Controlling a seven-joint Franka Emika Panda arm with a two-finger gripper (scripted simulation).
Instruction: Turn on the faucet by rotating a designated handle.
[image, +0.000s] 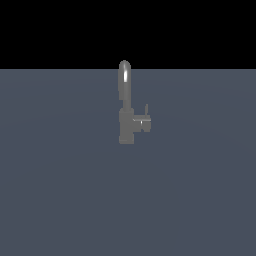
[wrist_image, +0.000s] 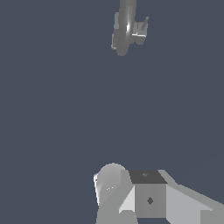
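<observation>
No readable text, label, brand, number or sign on anything in view.

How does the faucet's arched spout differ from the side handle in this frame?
The spout rises tall and curves over at the top; the handle is a short stub lying horizontally. The spout tops the faucet body; the handle juts toward the exterior view's right and carries a thin upright pin. Both are grey metal.

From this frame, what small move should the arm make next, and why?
Probably move toward the faucet, aiming at the handle on its side at the exterior view's right. No arm shows in the exterior view, and in the wrist view the faucet sits far off with bare floor between, so nothing is near the handle yet.
</observation>
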